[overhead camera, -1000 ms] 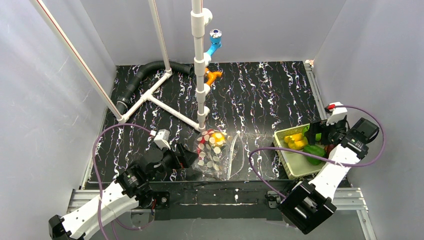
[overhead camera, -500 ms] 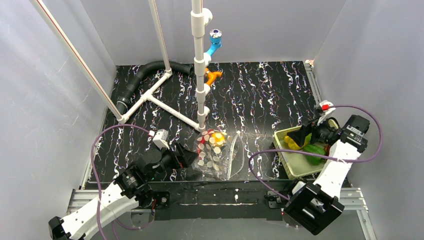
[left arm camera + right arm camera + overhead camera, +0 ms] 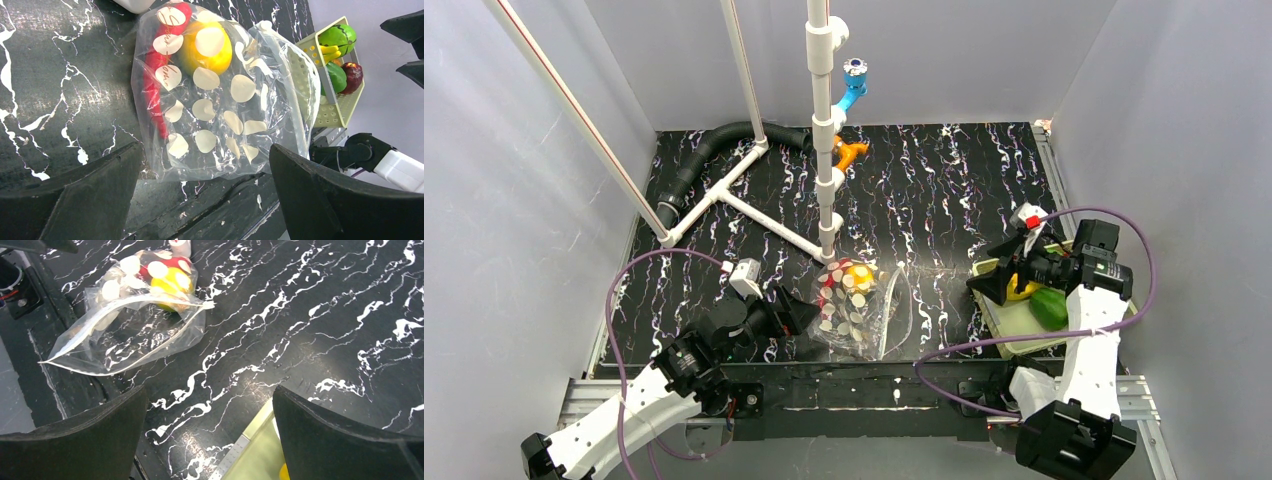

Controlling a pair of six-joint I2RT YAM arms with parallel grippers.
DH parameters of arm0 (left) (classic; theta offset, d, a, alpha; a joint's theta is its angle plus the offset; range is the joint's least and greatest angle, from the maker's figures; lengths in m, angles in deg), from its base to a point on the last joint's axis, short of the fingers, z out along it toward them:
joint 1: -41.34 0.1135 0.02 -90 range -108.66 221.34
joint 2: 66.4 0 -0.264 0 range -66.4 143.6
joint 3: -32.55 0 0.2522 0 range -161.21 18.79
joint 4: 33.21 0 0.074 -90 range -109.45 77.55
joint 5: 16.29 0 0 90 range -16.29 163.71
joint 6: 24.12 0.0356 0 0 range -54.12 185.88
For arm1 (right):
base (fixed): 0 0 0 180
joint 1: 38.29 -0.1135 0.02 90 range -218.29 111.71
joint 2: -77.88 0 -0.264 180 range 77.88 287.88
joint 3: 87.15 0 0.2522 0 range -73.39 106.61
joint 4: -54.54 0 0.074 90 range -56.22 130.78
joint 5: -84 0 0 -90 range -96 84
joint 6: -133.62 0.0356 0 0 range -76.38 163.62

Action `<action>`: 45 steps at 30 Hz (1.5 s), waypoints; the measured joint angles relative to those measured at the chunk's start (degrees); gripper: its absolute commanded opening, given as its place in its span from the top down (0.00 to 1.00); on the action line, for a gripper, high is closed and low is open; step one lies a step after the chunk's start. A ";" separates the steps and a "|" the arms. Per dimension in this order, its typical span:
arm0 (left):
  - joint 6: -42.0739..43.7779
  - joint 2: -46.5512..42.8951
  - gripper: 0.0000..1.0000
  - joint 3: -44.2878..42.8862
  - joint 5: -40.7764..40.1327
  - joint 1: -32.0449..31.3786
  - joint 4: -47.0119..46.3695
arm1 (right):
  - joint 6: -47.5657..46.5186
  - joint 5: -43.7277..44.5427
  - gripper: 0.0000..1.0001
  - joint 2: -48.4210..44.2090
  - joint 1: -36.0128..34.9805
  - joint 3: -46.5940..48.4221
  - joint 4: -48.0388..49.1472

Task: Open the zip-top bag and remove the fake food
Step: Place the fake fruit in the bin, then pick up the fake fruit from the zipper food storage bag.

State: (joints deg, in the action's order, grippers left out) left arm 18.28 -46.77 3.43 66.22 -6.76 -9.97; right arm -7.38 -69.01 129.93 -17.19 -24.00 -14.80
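While left fingers [image 3: 90, 200] and right fingers [image 3: 75, 435] stand open, the zip-top bag [image 3: 860, 312] lies between them.

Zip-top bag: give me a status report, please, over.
Left gripper and right gripper: jaws open, empty. Bag on table, mouth open, red and yellow food inside. White pipe close behind bag.

Clear zip-top bag [image 3: 220, 115] bears whitish dots; table [image 3: 954, 180] black, white-veined.
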 measured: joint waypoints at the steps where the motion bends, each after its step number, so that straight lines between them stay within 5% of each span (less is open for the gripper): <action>1: 0.00 0.00 0.02 0.00 0.00 0.00 0.00 | 0.02 -0.17 0.00 -0.17 -0.68 0.00 -0.11; 22: 0.04 1.53 0.02 0.00 0.04 0.00 -0.07 | -1.75 -0.98 0.00 -2.10 -6.23 -3.82 -1.14; 45: 0.00 1.25 0.02 0.00 0.04 0.00 -0.07 | -0.70 7.61 0.01 -2.73 -17.75 -6.51 3.76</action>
State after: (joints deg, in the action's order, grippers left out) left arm 18.28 -45.52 3.43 66.27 -6.76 -10.04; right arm -8.08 -61.40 127.20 -34.94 -30.51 -11.04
